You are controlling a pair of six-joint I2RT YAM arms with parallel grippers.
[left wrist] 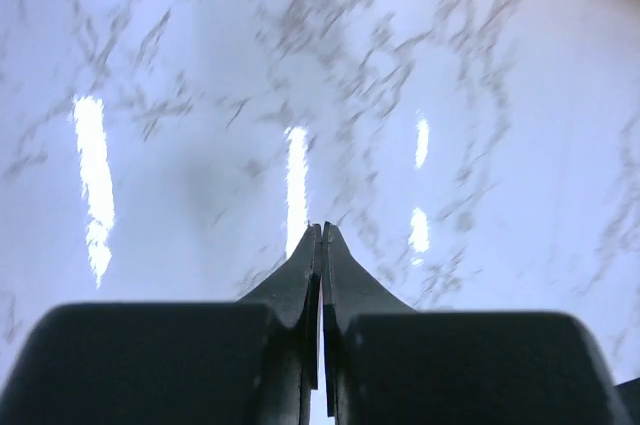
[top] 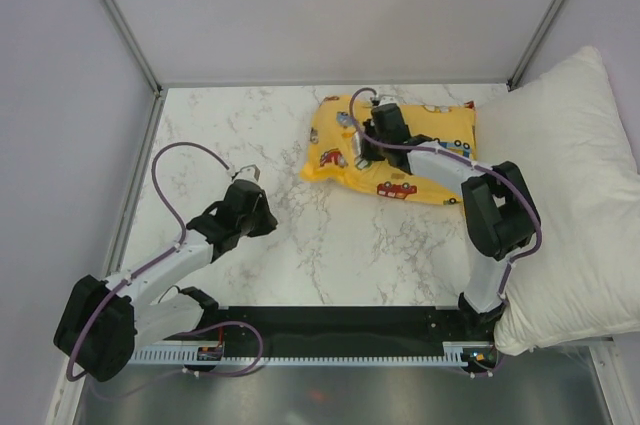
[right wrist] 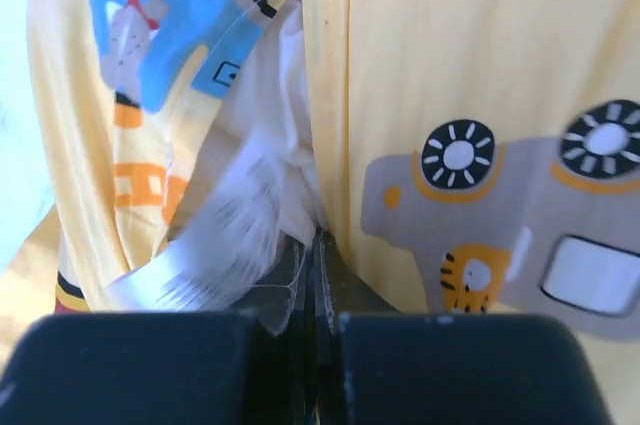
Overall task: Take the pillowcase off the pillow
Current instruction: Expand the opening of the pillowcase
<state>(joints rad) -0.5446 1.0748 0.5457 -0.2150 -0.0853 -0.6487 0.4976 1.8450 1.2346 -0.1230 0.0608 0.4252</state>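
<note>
Two pincers, jaws together: right gripper at the pillowcase mouth beside exposed pillow, seemingly seeking purchase, hold unconfirmed; left gripper empty over the table, likely in reserve.

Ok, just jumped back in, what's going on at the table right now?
The right gripper is shut at the open end of the yellow car-print pillowcase, seemingly pinching its hem. The cream pillow and a white label show inside the opening, so the pillow is not out yet. The left gripper is shut and empty over the marble table.
</note>
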